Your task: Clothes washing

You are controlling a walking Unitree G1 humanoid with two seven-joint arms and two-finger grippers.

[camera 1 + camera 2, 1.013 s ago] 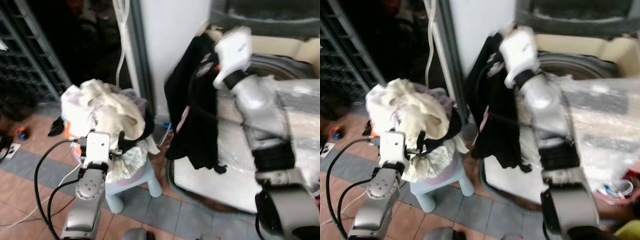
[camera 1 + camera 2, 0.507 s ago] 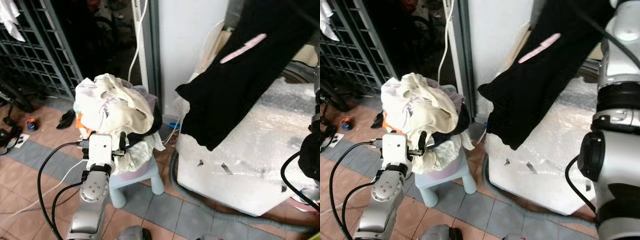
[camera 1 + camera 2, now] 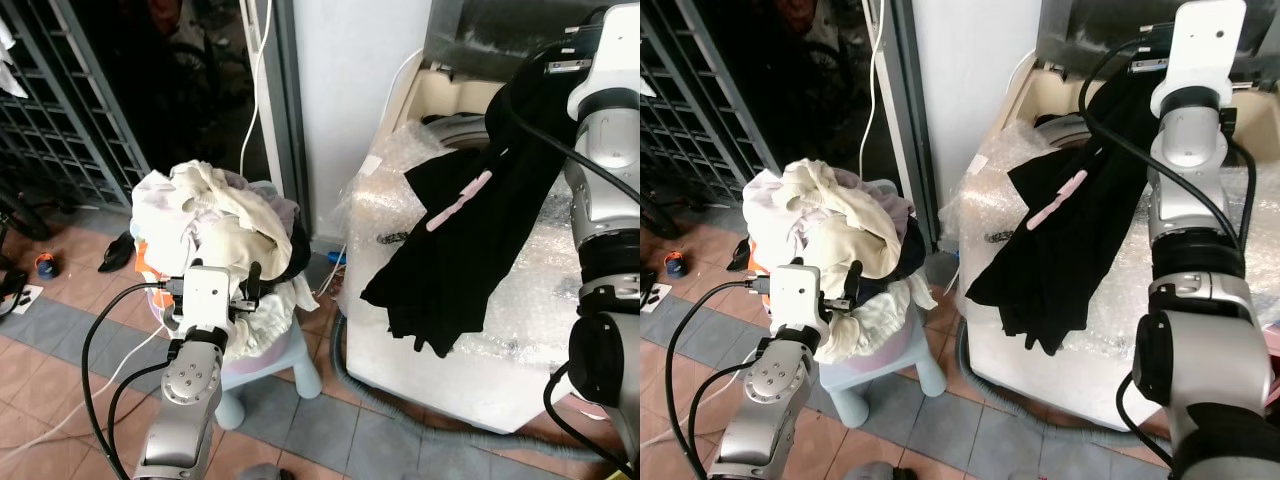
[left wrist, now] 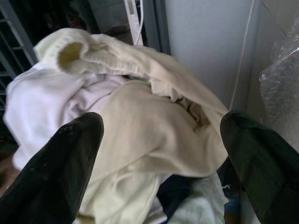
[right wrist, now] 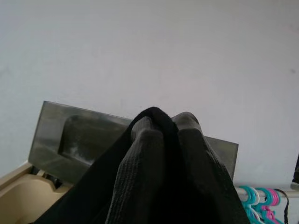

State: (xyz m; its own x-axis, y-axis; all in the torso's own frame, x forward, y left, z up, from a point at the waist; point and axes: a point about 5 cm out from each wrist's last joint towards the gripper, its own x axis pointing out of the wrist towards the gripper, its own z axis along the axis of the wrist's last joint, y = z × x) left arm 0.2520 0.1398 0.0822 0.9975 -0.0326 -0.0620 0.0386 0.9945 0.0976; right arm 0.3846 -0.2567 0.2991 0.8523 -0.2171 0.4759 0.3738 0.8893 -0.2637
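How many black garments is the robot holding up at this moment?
1. The black garment hangs from the right gripper over the washing machine, trailing down its bubble-wrapped top. Dark cloth in the laundry pile by the left gripper is not held.

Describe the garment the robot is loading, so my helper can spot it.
Find the washer right of the grey door frame. Draped over its bubble-wrapped top hangs a black garment, pinched by the right gripper. Unlike the pale clothes on the stool, it is black with a pink strip.
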